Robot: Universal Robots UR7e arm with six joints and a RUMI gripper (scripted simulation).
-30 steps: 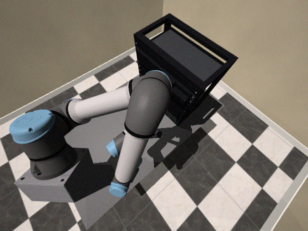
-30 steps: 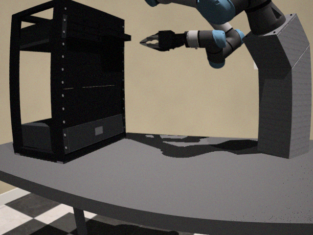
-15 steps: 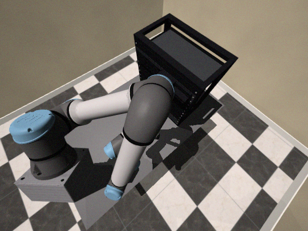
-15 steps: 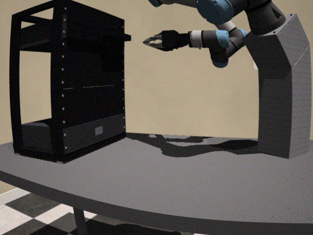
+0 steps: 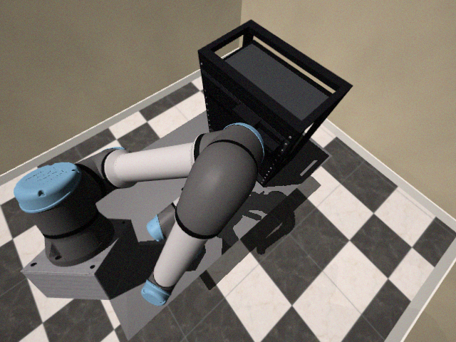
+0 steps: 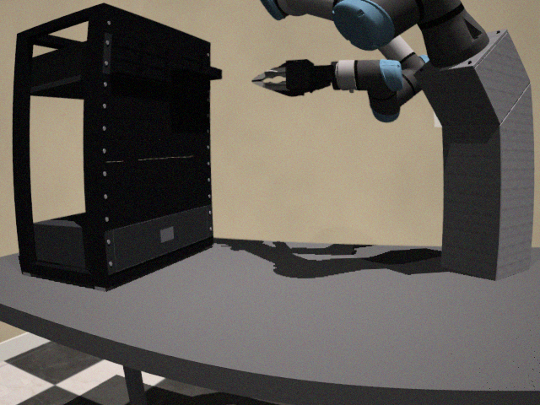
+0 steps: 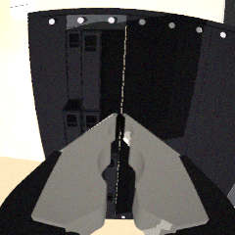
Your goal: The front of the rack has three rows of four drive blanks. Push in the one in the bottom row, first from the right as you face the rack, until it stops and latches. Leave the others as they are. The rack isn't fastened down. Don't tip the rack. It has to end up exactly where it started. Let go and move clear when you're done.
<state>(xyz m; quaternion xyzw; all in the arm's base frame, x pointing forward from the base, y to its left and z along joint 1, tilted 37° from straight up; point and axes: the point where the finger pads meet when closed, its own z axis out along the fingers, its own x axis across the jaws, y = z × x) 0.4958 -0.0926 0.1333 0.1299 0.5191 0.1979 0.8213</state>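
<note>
The black rack point(image 6: 113, 143) stands on the grey table at the left of the exterior view, its front face turned to the arm. My gripper point(image 6: 257, 79) is shut and empty. It hangs in the air level with the rack's upper part, a short way in front of it and apart from it. In the wrist view the shut fingertips point(image 7: 118, 118) point at the dark rack front, where several grey drive blanks point(image 7: 81, 80) show to the left of the fingers. I cannot tell which blank is the bottom-right one. In the top view the arm's elbow point(image 5: 221, 177) hides the gripper.
A dark ledge point(image 6: 204, 72) sticks out from the rack front near its top, close to the gripper's height. A grey panel point(image 6: 159, 235) spans the rack's bottom. The arm's grey pedestal point(image 6: 483, 174) stands at the right. Walls lie close behind the rack point(image 5: 272, 92).
</note>
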